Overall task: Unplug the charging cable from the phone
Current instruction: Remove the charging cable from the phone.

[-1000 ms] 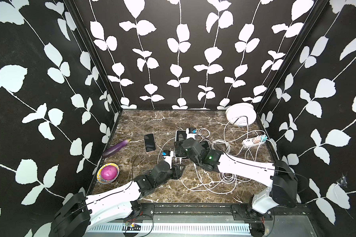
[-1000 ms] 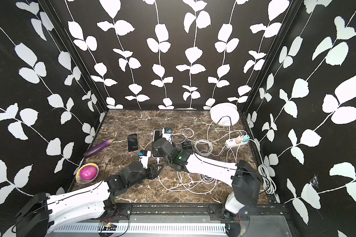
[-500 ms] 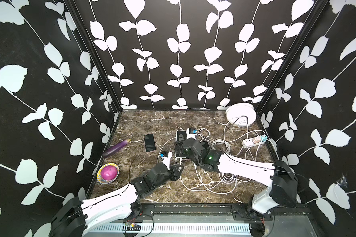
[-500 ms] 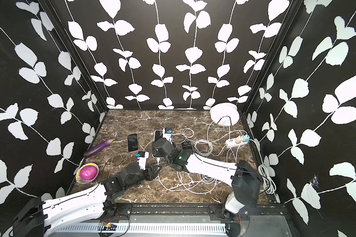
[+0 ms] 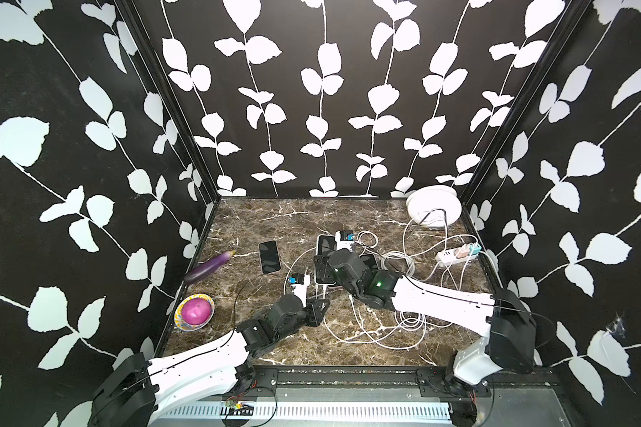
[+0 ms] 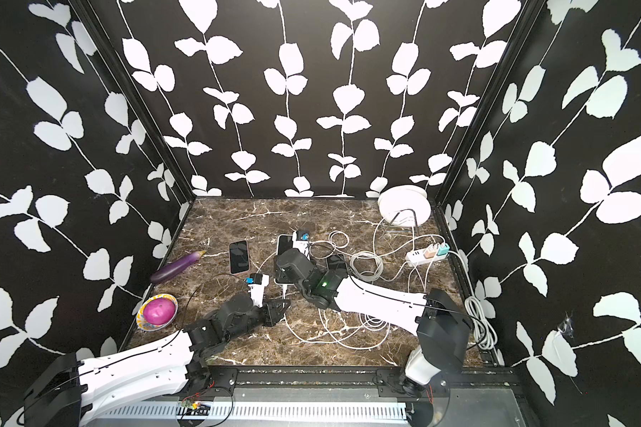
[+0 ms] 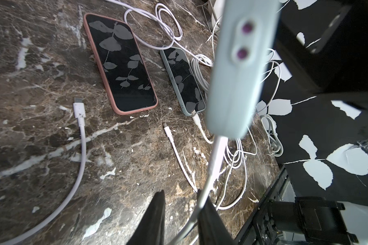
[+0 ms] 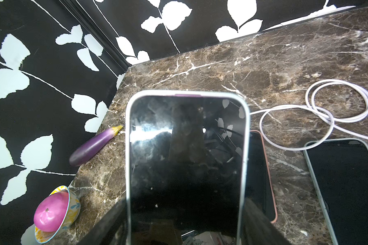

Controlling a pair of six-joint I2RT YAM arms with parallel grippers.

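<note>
My right gripper (image 8: 186,212) is shut on the phone (image 8: 187,159), a dark-screened one in a pale blue-white case, and holds it by its long edges above the marble. In both top views the phone (image 5: 325,244) (image 6: 285,244) sits mid-table under the right gripper (image 5: 321,268). Its white charging cable (image 7: 215,157) is plugged into the low end and hangs down from it. The cable passes between the fingers of my left gripper (image 7: 180,193), lying against one finger with a gap to the other. The left gripper (image 5: 321,307) is open, just in front of the phone.
A pink-cased phone (image 7: 121,65) and a grey-cased phone (image 7: 183,80) with its own cable lie flat nearby; another phone (image 5: 269,257) lies left. Loose plug ends (image 7: 79,108) and cable coils (image 5: 404,321) litter the marble. Eggplant (image 5: 210,267), bowl (image 5: 180,321), power strip (image 5: 457,253).
The left gripper's jaws have narrowed around the hanging cable and its arm has shifted slightly. The right gripper and the phone have stayed put.
</note>
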